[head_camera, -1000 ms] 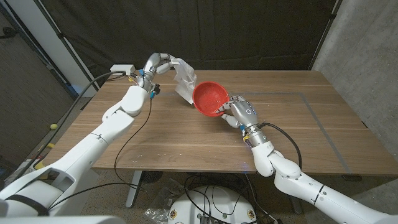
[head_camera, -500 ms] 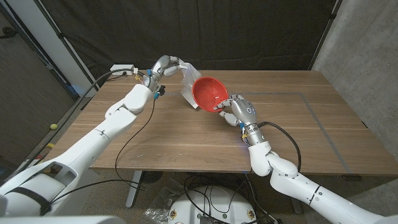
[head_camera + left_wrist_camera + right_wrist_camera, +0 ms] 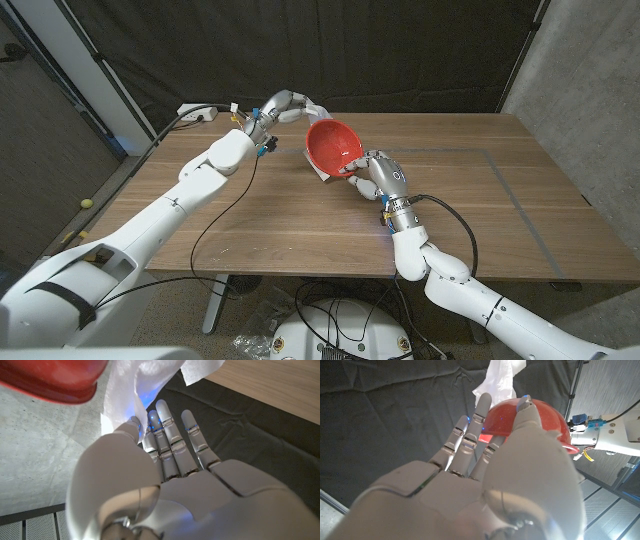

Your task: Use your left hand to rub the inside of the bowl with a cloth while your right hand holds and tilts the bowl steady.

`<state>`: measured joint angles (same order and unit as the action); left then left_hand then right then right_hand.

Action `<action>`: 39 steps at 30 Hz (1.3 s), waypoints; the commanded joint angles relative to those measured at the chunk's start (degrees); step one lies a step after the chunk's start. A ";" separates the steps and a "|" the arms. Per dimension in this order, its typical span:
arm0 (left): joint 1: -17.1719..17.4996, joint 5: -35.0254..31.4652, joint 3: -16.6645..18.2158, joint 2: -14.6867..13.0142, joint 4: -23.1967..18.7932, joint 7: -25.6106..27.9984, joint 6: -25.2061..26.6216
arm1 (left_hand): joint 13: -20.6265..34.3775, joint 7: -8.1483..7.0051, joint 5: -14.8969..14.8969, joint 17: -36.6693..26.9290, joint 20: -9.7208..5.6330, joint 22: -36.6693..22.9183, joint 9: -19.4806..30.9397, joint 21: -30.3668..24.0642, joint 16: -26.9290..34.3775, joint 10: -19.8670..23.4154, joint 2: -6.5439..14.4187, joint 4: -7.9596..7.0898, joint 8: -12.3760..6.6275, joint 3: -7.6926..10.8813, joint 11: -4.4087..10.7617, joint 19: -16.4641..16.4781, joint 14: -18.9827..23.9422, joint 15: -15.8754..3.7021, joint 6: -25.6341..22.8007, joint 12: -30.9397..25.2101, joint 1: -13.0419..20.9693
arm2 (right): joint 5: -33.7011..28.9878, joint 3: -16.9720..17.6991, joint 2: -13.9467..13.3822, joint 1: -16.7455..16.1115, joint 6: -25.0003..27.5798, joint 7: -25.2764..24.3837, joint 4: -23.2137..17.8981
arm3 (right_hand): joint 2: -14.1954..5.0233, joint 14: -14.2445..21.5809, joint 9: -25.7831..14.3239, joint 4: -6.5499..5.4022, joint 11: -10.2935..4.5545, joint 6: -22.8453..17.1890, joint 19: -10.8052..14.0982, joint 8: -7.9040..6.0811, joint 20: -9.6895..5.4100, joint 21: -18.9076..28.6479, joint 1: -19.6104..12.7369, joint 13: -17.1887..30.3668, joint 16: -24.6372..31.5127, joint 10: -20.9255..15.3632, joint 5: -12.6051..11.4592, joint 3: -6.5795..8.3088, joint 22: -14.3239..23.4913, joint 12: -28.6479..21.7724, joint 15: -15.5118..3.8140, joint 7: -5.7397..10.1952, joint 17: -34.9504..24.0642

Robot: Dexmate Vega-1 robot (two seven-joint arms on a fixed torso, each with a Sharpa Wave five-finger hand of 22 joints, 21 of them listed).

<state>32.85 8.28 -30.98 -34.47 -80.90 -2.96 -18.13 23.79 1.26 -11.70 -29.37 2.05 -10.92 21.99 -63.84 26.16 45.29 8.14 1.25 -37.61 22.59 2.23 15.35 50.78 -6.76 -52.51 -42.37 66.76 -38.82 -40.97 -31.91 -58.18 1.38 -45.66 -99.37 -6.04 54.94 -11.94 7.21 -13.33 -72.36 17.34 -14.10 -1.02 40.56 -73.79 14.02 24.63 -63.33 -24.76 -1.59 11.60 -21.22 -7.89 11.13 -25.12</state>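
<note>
While the right hand (image 3: 375, 176) grips the round red plastic bowl (image 3: 334, 147) tilted at table centre, the left hand (image 3: 285, 104) holds the crumpled white cloth (image 3: 314, 108) at its eleven o'clock rim (rubbing seemingly not begun).
</note>
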 commanded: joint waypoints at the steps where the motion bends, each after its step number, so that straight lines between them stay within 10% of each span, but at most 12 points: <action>1: -4.37 6.70 -2.41 2.26 5.58 -11.91 -1.97 | 0.30 0.32 -0.40 -0.03 0.19 0.00 -0.09 -0.50 -0.02 7.98 -0.27 0.00 -0.41 0.53 7.41 0.56 0.99 -3.96 -0.14 0.24 0.48 | 0.88 -0.62 3.15 1.16 1.33 -1.74 2.51 | -0.87 0.89 -0.94 0.50 2.98 -0.29 -0.17 -0.45 -0.01 0.39 -0.66 0.30 0.56 -6.78 0.03 0.26 0.32 -0.24 -5.89 -1.02 -0.58; 25: -4.49 10.39 -1.82 2.71 6.40 -15.14 -2.59 | 1.15 0.26 -0.69 0.05 0.06 0.16 -0.73 -1.09 -0.63 9.12 -0.68 -0.45 -1.46 1.11 7.58 0.70 1.91 -4.27 -0.26 1.40 0.12 | 7.18 1.09 8.78 1.22 8.23 -5.89 4.13 | -0.05 3.17 -2.16 0.82 7.93 0.25 -1.48 -1.33 0.71 1.79 -1.35 1.68 4.29 -11.19 0.72 0.40 1.20 -1.19 -5.50 -3.66 -5.39; 39: -4.77 10.84 -2.02 3.25 7.26 -15.69 -2.72 | 1.42 0.29 -0.56 -0.01 -0.02 0.16 -1.34 -1.42 -1.01 9.63 -0.70 -0.61 -1.98 1.59 7.37 0.34 2.22 -4.21 -0.35 2.28 0.06 | 6.96 -0.62 11.49 2.72 19.43 -5.53 4.47 | -0.04 3.55 -1.94 1.17 8.36 0.22 -2.07 -1.35 0.91 2.93 -2.12 3.34 5.61 -12.90 1.40 0.93 1.82 -2.12 -5.39 -4.94 -7.37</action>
<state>28.36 18.66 -32.89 -31.66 -74.25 -18.09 -20.76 24.86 1.25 -12.13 -29.21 2.26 -10.66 20.43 -64.68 25.40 46.08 7.24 0.71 -39.04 23.78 1.44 15.54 52.53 -7.27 -52.51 -40.38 66.76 -32.37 -40.47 -22.62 -56.56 13.16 -51.61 -95.08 -5.45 58.18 -13.93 8.01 -13.23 -70.84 15.39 -15.30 -0.10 43.09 -75.42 14.29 29.74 -64.06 -23.63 -0.95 13.20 -22.42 -9.09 7.94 -32.25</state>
